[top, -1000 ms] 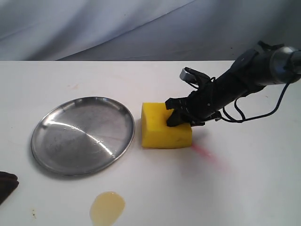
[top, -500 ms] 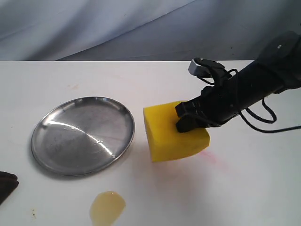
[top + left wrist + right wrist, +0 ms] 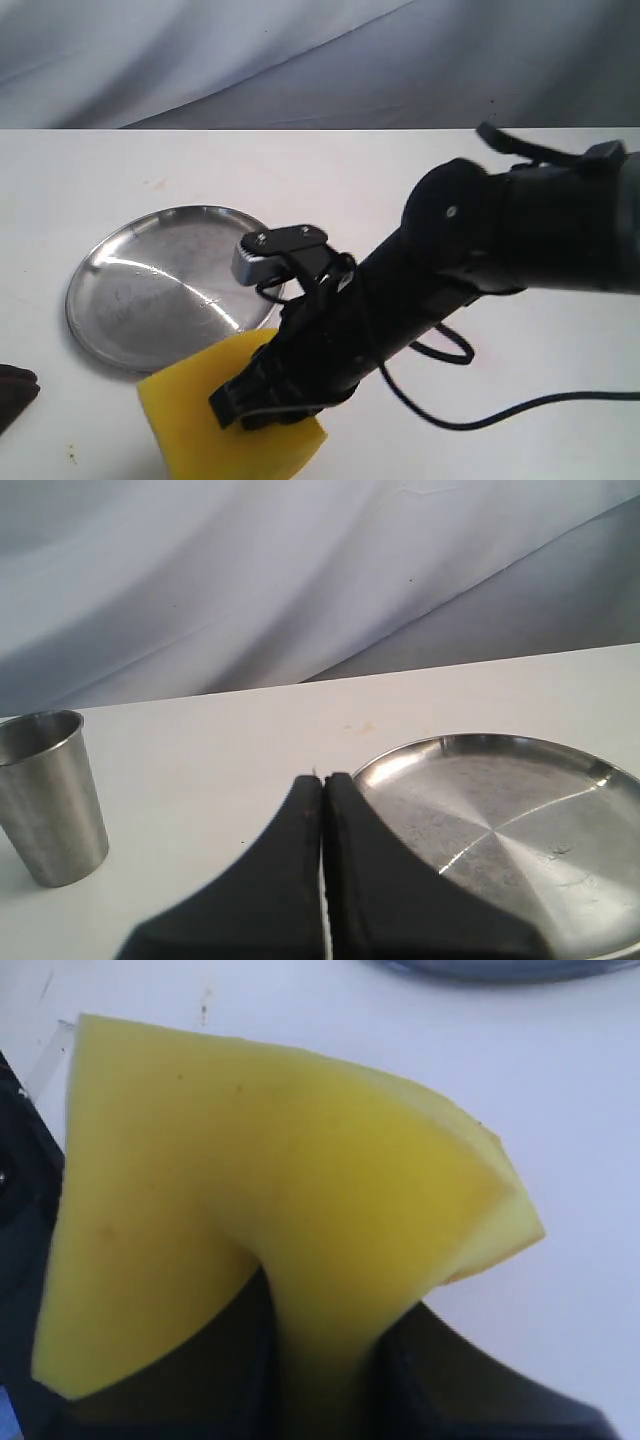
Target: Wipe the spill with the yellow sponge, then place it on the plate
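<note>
The right pincer squeezes the yellow sponge tight, and the foam bends between its black fingers. The plate lies just ahead of this pincer, close to the sponge. The left pincer is pressed together, holding nothing, with the plate beside it.
</note>
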Available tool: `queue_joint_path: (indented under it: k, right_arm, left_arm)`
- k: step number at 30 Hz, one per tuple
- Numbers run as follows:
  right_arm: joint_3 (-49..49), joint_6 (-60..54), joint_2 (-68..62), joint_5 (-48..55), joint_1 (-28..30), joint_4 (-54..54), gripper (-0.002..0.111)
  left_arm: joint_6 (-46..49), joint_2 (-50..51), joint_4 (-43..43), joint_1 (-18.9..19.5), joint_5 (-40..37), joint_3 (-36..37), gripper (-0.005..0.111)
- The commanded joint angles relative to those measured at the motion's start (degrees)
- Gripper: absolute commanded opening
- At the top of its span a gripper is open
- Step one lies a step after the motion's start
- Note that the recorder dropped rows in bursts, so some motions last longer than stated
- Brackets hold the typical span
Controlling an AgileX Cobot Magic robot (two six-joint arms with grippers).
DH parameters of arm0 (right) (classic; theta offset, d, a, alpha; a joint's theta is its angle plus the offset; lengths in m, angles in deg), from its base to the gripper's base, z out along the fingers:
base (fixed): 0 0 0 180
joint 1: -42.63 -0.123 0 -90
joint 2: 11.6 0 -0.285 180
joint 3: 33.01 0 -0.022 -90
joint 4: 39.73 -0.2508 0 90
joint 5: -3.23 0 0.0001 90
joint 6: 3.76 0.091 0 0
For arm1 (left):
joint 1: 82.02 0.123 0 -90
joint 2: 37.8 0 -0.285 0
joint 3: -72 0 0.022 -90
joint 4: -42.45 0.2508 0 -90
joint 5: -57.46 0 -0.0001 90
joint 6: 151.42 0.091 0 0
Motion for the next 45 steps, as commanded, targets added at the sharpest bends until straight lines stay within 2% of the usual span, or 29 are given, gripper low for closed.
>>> queue_joint_path:
  k: [1,7,13,18,23,31,35,45]
  right_arm:
    - [0.3,0.3,-2.9,-3.8,-3.7,-2.6,0.000]
    - [-3.6,0.3,-8.2,-4.6,-6.5,-2.5,0.000]
    - [-10.9,0.7,-14.5,0.8,-6.5,-2.5,0.000]
    - [-12.4,1.9,-17.2,1.2,-6.5,-1.0,0.000]
    - [-12.4,10.4,-17.9,1.5,-6.5,10.0,0.000]
    - [-12.4,36.0,-17.9,4.5,-6.2,44.5,0.000]
    - [-12.4,39.1,-17.9,7.7,-4.0,49.4,0.000]
    - [-12.4,39.3,-17.6,13.5,6.8,53.3,0.000]
  left_arm:
    - [0.0,-0.2,-0.2,-0.3,0.3,0.3,0.000]
    - [0.0,-0.2,-0.2,-0.3,0.3,0.3,0.000]
    - [0.0,-0.2,-0.2,-0.3,0.3,0.3,0.000]
    - [0.0,-0.2,-0.2,-0.3,0.3,0.3,0.000]
    - [0.0,-0.2,-0.2,-0.3,0.3,0.3,0.000]
    - [0.0,-0.2,-0.2,-0.3,0.3,0.3,0.000]
    - [0.0,-0.2,-0.2,-0.3,0.3,0.3,0.000]
    - [0.0,-0.2,-0.2,-0.3,0.3,0.3,0.000]
